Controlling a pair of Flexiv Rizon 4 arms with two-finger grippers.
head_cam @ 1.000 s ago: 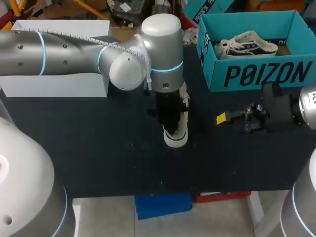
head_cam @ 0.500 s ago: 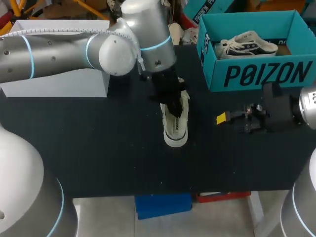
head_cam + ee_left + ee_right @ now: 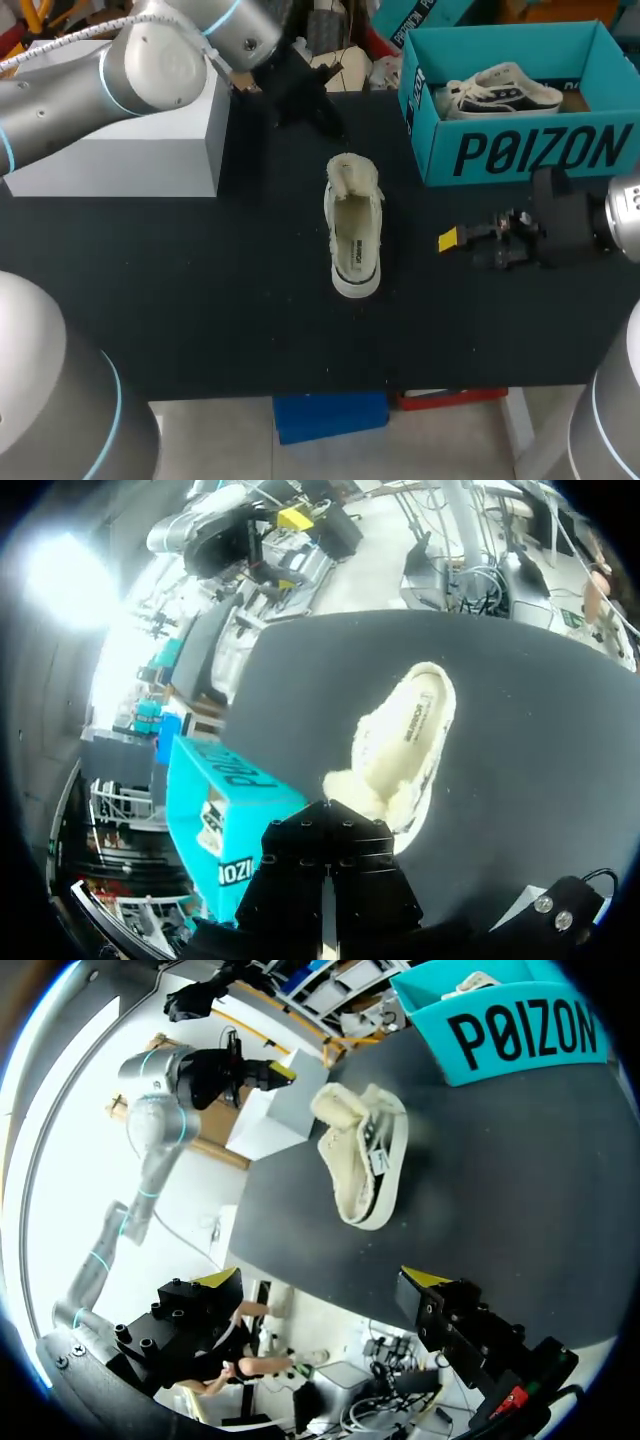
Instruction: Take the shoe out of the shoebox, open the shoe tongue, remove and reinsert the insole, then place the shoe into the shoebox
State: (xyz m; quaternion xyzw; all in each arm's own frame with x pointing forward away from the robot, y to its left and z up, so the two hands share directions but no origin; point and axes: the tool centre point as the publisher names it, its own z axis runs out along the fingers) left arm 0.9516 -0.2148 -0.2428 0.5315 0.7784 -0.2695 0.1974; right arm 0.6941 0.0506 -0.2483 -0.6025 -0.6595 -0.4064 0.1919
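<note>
Left fingers clenched empty, arm raised behind shoe; right fingers spread beside shoebox

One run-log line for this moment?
shoe: upright on table | shoebox: holds other shoe | left gripper: off shoe | right gripper: open, empty

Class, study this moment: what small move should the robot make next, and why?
Probably move the open right gripper toward the shoe to pull out its insole. The shoe lies on the table outside the shoebox, tongue apparently folded open, insole exposed; the left gripper is near the table's back edge.
</note>
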